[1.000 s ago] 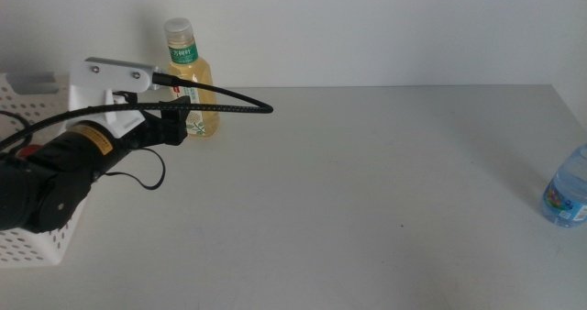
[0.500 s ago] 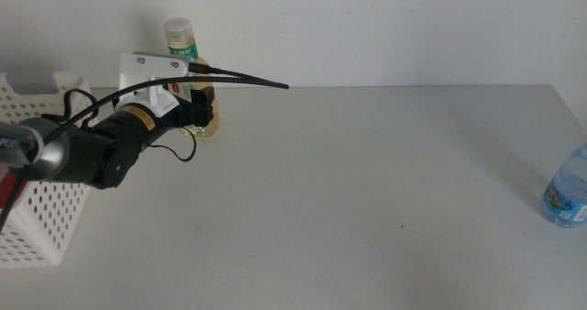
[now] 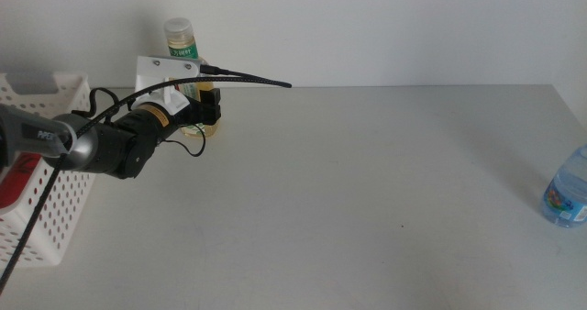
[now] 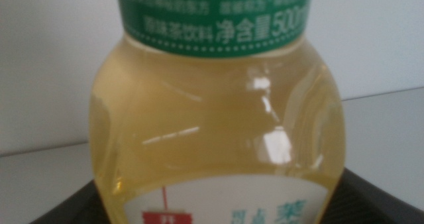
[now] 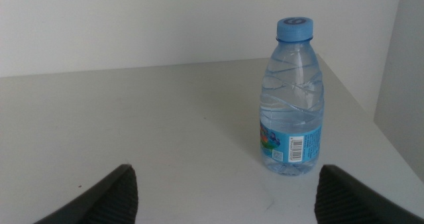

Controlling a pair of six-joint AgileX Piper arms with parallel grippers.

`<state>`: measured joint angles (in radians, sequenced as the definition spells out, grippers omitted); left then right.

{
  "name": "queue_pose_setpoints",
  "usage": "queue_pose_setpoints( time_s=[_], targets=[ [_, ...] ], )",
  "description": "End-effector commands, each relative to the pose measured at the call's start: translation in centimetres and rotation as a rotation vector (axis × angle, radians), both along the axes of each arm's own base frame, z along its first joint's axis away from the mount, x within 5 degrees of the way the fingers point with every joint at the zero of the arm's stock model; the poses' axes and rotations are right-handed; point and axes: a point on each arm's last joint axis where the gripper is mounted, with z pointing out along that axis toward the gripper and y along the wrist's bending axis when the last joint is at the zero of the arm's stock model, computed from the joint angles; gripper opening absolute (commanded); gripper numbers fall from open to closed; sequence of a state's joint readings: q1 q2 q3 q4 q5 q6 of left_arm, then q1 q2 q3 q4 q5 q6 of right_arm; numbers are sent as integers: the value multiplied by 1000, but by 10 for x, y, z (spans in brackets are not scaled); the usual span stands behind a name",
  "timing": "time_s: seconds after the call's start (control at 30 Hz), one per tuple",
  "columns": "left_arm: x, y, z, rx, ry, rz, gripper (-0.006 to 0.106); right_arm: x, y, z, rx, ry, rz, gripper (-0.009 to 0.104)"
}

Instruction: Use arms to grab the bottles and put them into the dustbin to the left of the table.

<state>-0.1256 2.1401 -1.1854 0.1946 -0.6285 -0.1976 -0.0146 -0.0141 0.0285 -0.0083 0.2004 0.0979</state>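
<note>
The clear bottle of yellow drink (image 3: 182,49) stands upright at the table's (image 3: 367,200) far left, against the wall. My left gripper (image 3: 209,109) has reached it from the left, and its dark jaws stand open on either side of the lower body. The yellow bottle (image 4: 218,118) fills the left wrist view. The small water bottle (image 3: 569,189) with a blue cap stands at the table's right edge. My right gripper (image 5: 228,184) is open a little way short of the water bottle (image 5: 295,105) and does not show in the middle view. The white dustbin (image 3: 57,209) stands at the left with something red (image 3: 13,180) inside.
A pale wall runs behind the table's far edge. The left arm's thick black cable (image 3: 248,76) arcs out over the tabletop. Beyond the water bottle the table's right edge (image 5: 371,118) drops away.
The left arm has swung away from the dustbin toward the wall and brought its gripper down around the yellow bottle. The water bottle has not moved.
</note>
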Motion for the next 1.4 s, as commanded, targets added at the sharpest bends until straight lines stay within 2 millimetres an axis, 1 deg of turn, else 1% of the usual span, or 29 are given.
queue_pose_setpoints(
  time_s=[0.0,0.13,0.3,0.4,0.43,0.5,0.6,0.63,0.67,0.7,0.73,0.83,0.93,0.97,1.07,1.13,1.17,1.33,1.37],
  targets=[
    [10,-1,37,-49,-153,3,94,-1,0,12,-19,-111,-6,94],
    [20,-3,30,-56,-172,1,94,-1,0,12,-19,-111,-6,94],
    [21,-3,29,-76,-193,12,93,-1,0,12,-19,-111,-6,94],
    [22,-1,31,-100,-213,32,87,-1,0,12,-19,-111,-6,94],
    [22,-1,32,-106,-226,34,83,-1,0,12,-19,-111,-6,94],
    [22,-1,34,-112,-248,31,72,-1,0,12,-19,-111,-6,94],
    [22,-2,35,-113,-257,28,47,-1,0,12,-19,-111,-6,94],
    [21,-2,34,-115,-256,28,38,-1,0,12,-19,-111,-6,94],
    [19,-3,39,-117,-261,14,9,-1,0,12,-19,-111,-6,94],
    [16,-3,43,-117,-263,7,0,-1,0,12,-19,-111,-6,94],
    [14,-3,46,-112,-263,1,-2,-1,0,12,-19,-111,-6,94],
    [-1,-2,55,-107,-260,-5,-2,-1,0,12,-19,-111,-6,94],
    [-21,1,67,-100,-242,-4,-2,-1,0,12,-19,-111,-6,94],
    [-27,2,75,-94,-235,-4,-2,-1,0,12,-19,-111,-6,94],
    [-44,4,93,-33,-123,-13,-2,-1,0,12,-19,-111,-6,94],
    [-54,6,113,-9,-51,3,-2,-1,0,12,-19,-111,-6,94],
    [-57,8,123,-6,-28,15,-2,-1,0,12,-19,-111,-6,94],
    [-79,21,181,67,69,108,-2,-1,0,12,-19,-111,-6,94],
    [-82,23,190,77,90,128,-2,-1,0,12,-19,-111,-6,94]
  ],
)
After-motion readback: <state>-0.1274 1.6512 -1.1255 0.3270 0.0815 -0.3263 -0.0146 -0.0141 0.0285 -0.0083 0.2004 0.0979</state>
